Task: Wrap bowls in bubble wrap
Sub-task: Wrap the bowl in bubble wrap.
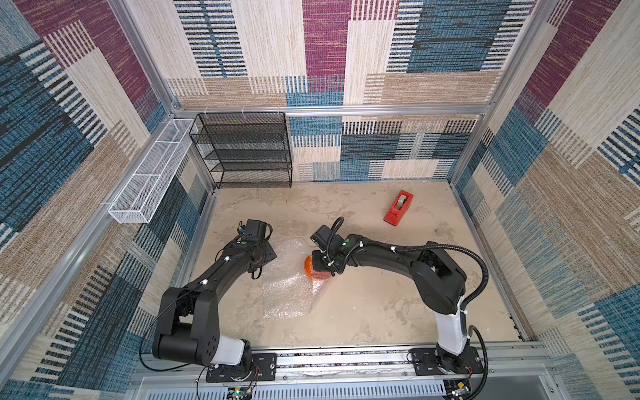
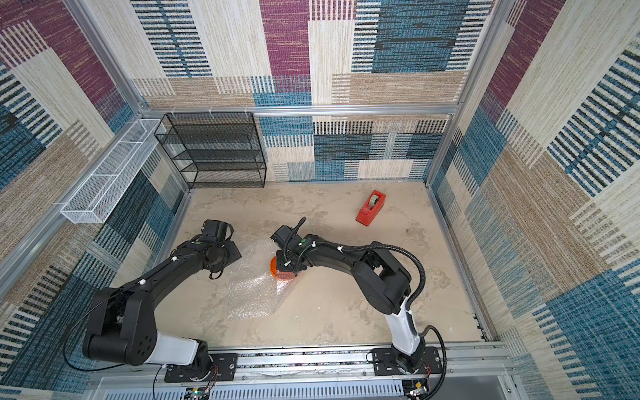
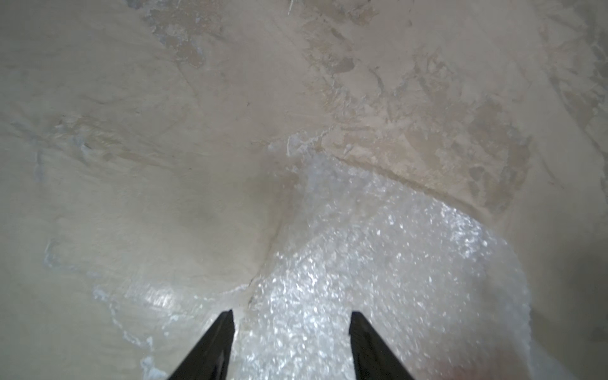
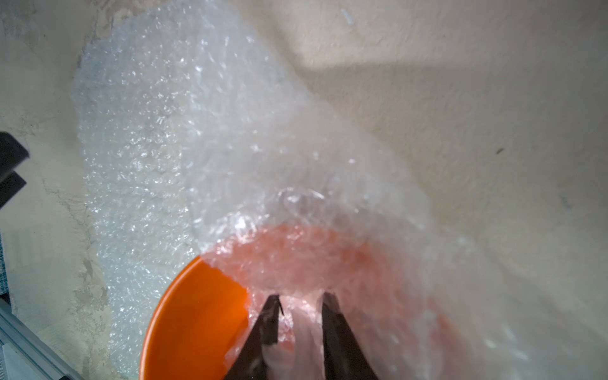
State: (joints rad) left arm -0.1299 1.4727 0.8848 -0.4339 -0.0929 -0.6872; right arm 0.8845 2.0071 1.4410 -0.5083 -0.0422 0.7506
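Right wrist view: the right gripper [image 4: 301,301] is nearly closed, pinching a fold of the bubble wrap [image 4: 197,131] over the orange bowl [image 4: 197,316], which the film partly covers. In the left wrist view, the left gripper [image 3: 291,317] stands open and holds nothing, above the wrap's edge on the bench [image 3: 164,131]. In a top view, a red tape dispenser [image 1: 398,207] lies well apart from the bowl.

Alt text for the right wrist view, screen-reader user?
The right gripper pinches a bunched fold of bubble wrap over an orange bowl, partly covered by the clear film. The rest of the sheet trails across the beige table.
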